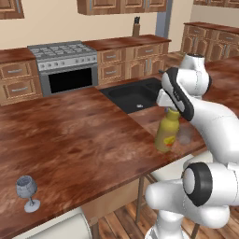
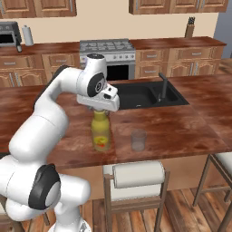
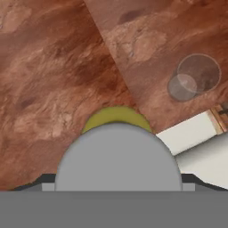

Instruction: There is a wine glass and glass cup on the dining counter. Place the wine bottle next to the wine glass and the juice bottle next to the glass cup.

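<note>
Nearest the camera in the right base view, a stool (image 2: 138,179) with a white cushion sits tucked under the dining counter (image 2: 181,131), right at six o'clock from the bottles' spot. Up on the wood top, the juice bottle (image 2: 100,132) stands upright near the front edge, and the gripper (image 2: 100,110) sits directly over its cap. The fingers are spread wide around the bottle's top; whether they touch it, I cannot tell. From the hand view, the grey gripper (image 3: 118,156) bulks up at six o'clock with a rim of the bottle's yellow top behind it.

At three o'clock from the bottle in the right base view stands the glass cup (image 2: 138,140), upright, near the bottle but apart from it, with nothing in it that I can see. In the hand view the same cup (image 3: 194,76) shows at two o'clock, seen through to the wood grain.

In the left base view, the wine glass (image 1: 27,192) stands upright at eight o'clock, well apart from the bottle (image 1: 168,131), close to the front edge.

Farther back, the black sink (image 2: 145,96) is sunk into the counter at one o'clock from the bottle, its dark faucet (image 2: 162,86) upright at the rim. Beyond that, the stove (image 2: 108,54) against the far wall at twelve, a paper-towel roll (image 2: 28,35) at ten, and a knife block (image 2: 190,28) at two.
</note>
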Controlling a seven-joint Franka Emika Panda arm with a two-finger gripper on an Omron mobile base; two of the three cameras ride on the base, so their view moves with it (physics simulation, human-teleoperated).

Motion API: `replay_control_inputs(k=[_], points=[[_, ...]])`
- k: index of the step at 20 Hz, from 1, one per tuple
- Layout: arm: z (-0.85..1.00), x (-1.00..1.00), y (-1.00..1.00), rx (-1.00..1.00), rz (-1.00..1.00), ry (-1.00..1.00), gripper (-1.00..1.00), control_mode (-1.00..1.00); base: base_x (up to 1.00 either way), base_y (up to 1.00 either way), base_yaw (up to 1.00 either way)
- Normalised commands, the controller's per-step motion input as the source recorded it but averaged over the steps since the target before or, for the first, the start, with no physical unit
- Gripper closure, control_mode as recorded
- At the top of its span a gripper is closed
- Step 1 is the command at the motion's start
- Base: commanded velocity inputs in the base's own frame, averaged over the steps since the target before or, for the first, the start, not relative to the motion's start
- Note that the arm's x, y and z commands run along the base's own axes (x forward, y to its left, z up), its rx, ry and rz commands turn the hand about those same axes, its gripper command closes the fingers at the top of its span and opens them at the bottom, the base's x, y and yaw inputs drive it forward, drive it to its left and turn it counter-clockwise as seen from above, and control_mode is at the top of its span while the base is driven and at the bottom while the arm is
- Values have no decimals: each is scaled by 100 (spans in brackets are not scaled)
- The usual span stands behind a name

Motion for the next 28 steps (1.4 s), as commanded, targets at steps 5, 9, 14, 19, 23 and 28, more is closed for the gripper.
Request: replay_control_inputs(k=[5, 9, 14, 19, 23, 28], points=[[-25, 58, -4, -4, 0, -16, 100, -100, 0, 0, 0], [-29, 48, -5, -11, 0, -7, 100, -100, 0, 0, 0], [-18, 26, -12, -11, 0, 2, 100, -100, 0, 0, 0], [0, 23, -12, -1, 0, 13, 100, -100, 0, 0, 0], [-6, 26, -15, 0, 0, 9, 100, -100, 0, 0, 0], [-16, 27, -21, 0, 3, 3, 100, -100, 0, 0, 0]])
